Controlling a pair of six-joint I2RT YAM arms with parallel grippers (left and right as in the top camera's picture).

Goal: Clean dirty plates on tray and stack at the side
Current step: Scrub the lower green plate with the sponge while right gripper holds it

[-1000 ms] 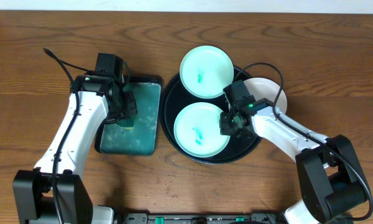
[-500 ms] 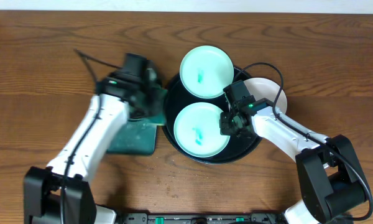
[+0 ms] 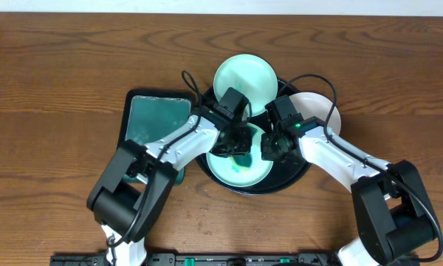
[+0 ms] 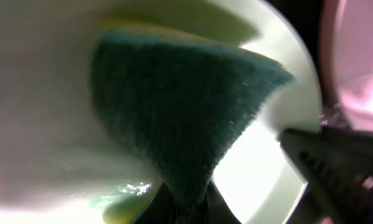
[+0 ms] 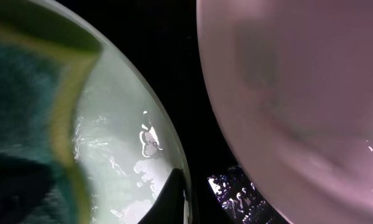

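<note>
The round black tray [image 3: 292, 177] holds two pale-mint plates. The far plate [image 3: 244, 77] has a teal smear. My left gripper [image 3: 236, 145] is over the near plate [image 3: 225, 171], shut on a green and yellow sponge [image 4: 180, 106] that is pressed on the plate's surface [image 4: 43, 124]. A teal smear shows by the sponge. My right gripper [image 3: 269, 148] is shut on the near plate's right rim [image 5: 174, 155], one finger inside the rim. A third, plain white plate [image 3: 321, 111] lies right of the tray, partly under my right arm.
A rectangular black tray with a teal-green inside [image 3: 156, 122] lies left of the round tray. My two wrists are close together over the near plate. A black cable loops above the white plate. Bare wooden table [image 3: 59, 66] surrounds everything.
My left arm has swung right from the rectangular tray to the near plate, carrying the sponge. The right gripper has stayed on the plate's rim.
</note>
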